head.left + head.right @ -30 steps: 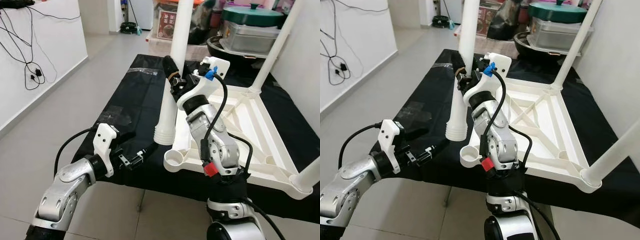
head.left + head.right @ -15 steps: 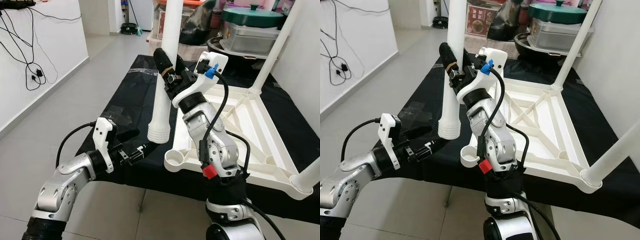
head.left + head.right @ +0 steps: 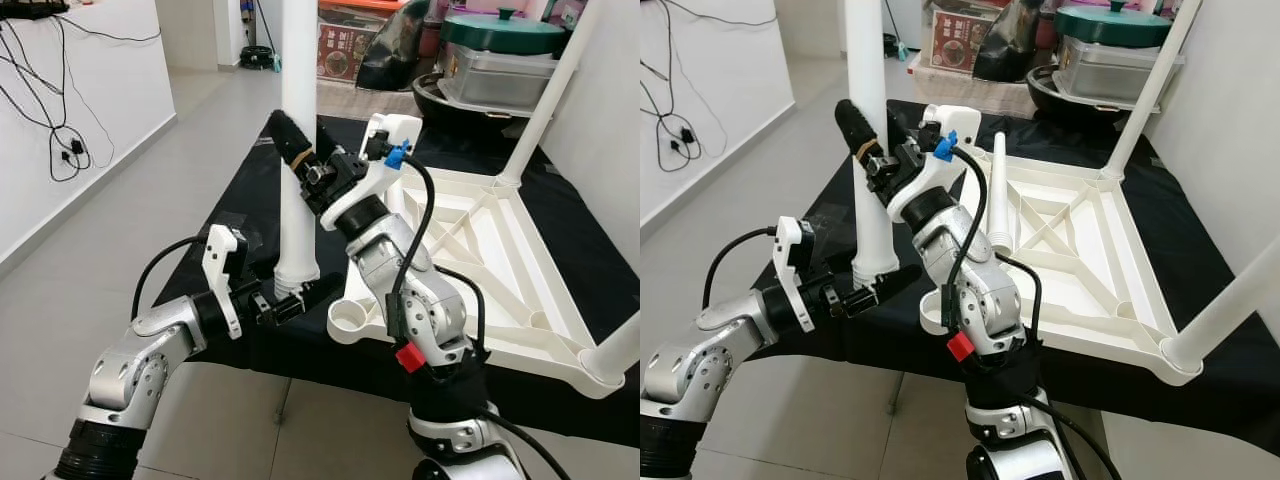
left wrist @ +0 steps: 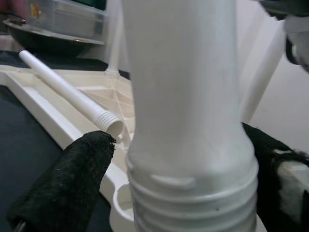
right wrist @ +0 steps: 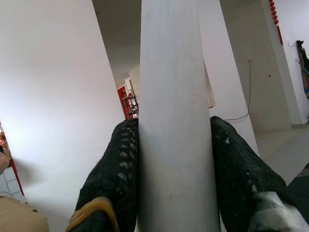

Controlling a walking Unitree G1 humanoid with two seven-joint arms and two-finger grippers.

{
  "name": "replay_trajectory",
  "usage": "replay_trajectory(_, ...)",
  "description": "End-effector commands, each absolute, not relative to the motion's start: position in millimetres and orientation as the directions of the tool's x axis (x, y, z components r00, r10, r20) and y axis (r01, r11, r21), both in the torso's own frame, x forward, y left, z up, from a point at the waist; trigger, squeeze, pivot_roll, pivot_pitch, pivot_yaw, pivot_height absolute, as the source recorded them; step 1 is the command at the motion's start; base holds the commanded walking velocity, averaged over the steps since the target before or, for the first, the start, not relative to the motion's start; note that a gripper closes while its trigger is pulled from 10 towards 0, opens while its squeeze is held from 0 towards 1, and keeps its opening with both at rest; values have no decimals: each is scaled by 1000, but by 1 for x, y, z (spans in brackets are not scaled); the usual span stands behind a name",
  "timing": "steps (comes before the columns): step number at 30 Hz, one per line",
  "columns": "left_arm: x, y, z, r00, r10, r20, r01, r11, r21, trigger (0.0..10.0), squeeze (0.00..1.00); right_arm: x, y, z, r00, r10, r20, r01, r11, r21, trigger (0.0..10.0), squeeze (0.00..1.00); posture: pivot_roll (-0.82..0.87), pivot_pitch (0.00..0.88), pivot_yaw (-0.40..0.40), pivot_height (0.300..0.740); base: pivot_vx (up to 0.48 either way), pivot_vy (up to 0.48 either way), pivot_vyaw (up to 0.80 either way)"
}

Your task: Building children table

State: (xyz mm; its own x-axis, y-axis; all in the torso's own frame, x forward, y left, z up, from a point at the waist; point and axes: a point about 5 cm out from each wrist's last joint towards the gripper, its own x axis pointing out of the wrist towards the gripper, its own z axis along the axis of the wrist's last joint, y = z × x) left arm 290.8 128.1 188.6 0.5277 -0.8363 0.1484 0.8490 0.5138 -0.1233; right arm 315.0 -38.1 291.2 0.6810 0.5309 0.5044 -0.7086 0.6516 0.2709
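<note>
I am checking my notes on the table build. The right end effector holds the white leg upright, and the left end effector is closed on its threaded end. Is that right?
Not quite. The right end effector does hold the leg upright, but the left end effector is open: in the left wrist view its fingers stand apart on either side of the threaded end, not clamped on it.

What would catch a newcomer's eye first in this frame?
The tall white table leg stands upright at the black-covered table's near edge, clamped mid-shaft by the right gripper, while the left gripper brackets its threaded lower end. Beside it lies the upturned white tabletop, two legs already rising from its corners and a loose leg resting on its frame.
</note>
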Motion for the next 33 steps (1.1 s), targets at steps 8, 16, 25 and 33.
replay_trajectory(8,291,129,183,536,-834,133,844,523,-121,0,0,305,-27,290,659,530,533,-740,584,334,0,0,41,0,-69,740,0,0,0)
replay_trajectory(16,293,130,180,555,-826,96,832,549,-86,5451,0,305,-27,291,647,554,524,-748,593,298,0,0,42,0,-70,740,0,0,0)
replay_trajectory(25,287,137,177,547,-837,10,837,547,17,10000,0,305,-29,288,598,643,478,-789,578,209,10000,1000,49,0,-71,740,0,0,0)
replay_trajectory(33,272,146,170,500,-860,-104,865,492,95,10000,0,311,-42,275,580,740,341,-807,580,116,10000,1000,53,0,-77,740,0,0,0)
